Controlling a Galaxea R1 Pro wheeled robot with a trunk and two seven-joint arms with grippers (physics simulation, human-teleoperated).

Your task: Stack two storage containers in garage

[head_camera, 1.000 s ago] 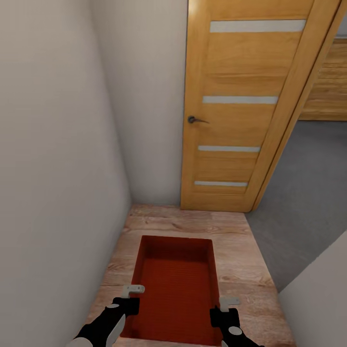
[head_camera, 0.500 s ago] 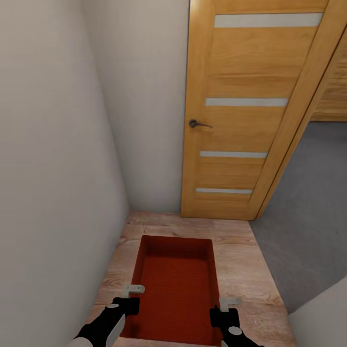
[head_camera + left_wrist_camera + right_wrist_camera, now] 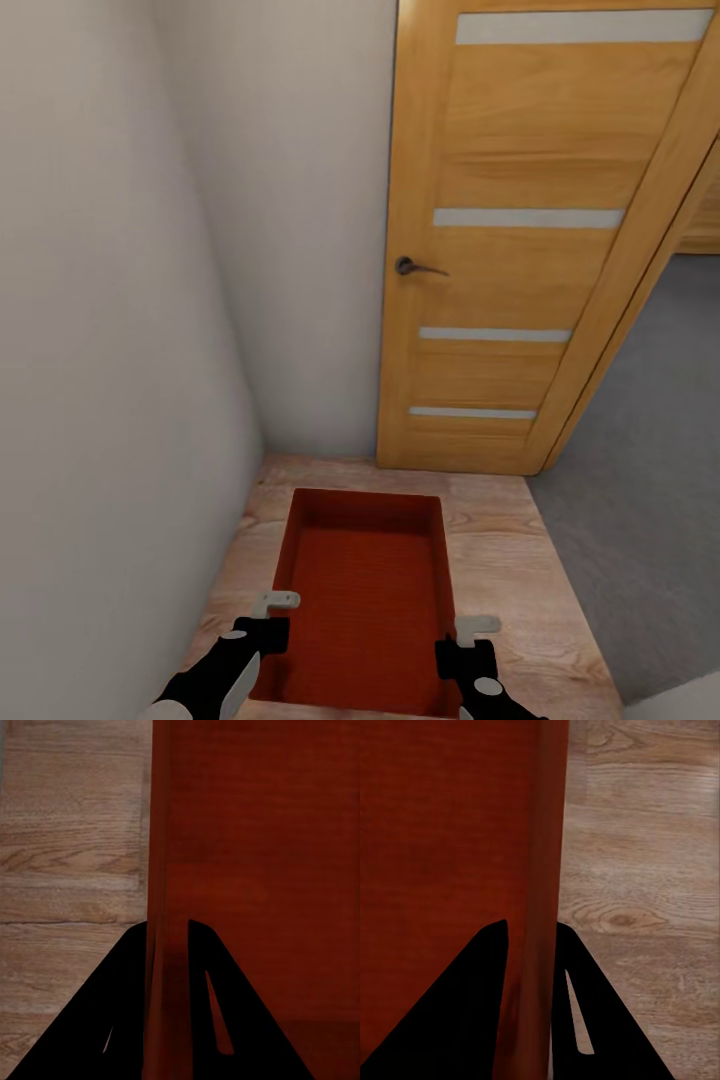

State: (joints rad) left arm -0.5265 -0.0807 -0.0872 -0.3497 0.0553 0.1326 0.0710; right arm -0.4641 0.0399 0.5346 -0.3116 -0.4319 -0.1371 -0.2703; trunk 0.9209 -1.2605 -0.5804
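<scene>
While both the left gripper (image 3: 268,612) and right gripper (image 3: 466,636) pinch opposite walls of the storage container (image 3: 365,590), carried just short of the orange-wood door (image 3: 520,250), a turn toward the grey concrete floor (image 3: 640,480) could clip the door's edge.

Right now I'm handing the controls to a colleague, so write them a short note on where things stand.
Left gripper: shut on the left wall of the storage container.
Right gripper: shut on the container's right wall.
The container is carried between both arms, over light wood floor, in a corner facing a white wall.
Ahead to the right: an open orange-wood door with grey concrete floor past it.
Done: one container picked up.
Left: carry it through onto the concrete, set it down, then see to the second container and stack them.
</scene>
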